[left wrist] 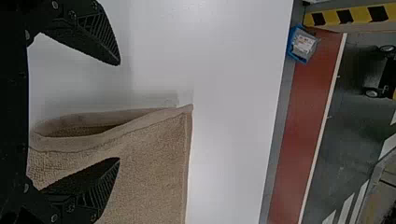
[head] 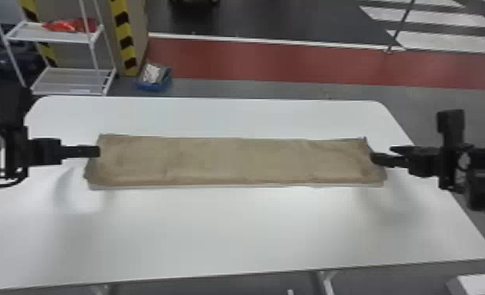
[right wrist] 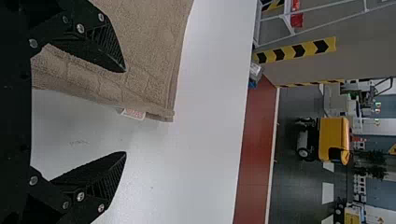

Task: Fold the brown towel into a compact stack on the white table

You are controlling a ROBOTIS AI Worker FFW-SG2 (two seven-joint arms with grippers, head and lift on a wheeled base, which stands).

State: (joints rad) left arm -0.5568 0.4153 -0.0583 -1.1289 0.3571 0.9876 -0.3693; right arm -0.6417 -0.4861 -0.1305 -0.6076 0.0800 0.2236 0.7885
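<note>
My L gripper (head: 96, 152) and R gripper (head: 374, 156) are both open, at opposite ends of the brown towel (head: 234, 161), a long strip on the white tabletop (head: 234, 227). L wrist cam shows a gap b/w layers; R wrist cam, a small tag (right wrist: 134, 114) nr a corner btw.

The head view looks forward and down from above the white table (head: 234, 231), the brown towel (head: 234, 161) mid-frame. Both wrist views, turned sideways, look across the tabletop from much nearer, one towel end each: lower left in the left wrist view, upper left in the right. All three share the red floor strip (head: 292, 61).
</note>
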